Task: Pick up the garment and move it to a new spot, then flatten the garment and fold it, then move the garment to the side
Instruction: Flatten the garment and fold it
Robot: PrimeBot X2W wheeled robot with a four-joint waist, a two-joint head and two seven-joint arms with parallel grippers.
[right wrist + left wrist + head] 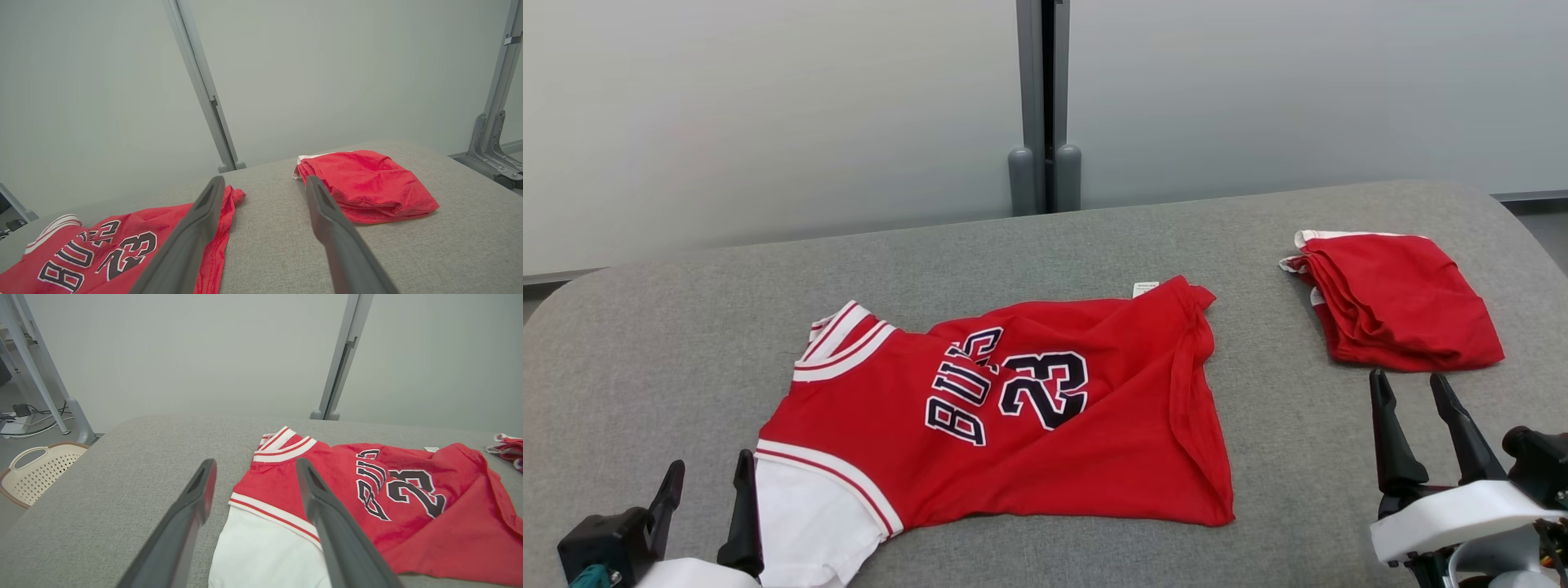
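Note:
A red jersey (1045,416) with white trim and the number 23 lies rumpled across the middle of the grey table (686,343), its collar end to the left and its hem creased on the right. It also shows in the left wrist view as the jersey (367,498) and in the right wrist view as the jersey (122,241). My left gripper (709,474) stands open at the lower left, just beside the jersey's white sleeve, holding nothing. My right gripper (1411,384) stands open at the lower right, apart from the jersey.
A folded red garment (1401,302) lies at the table's right, just beyond my right gripper. A beige perforated basket (36,469) sits on the floor off the table's left side. Grey posts (1041,106) stand behind the table.

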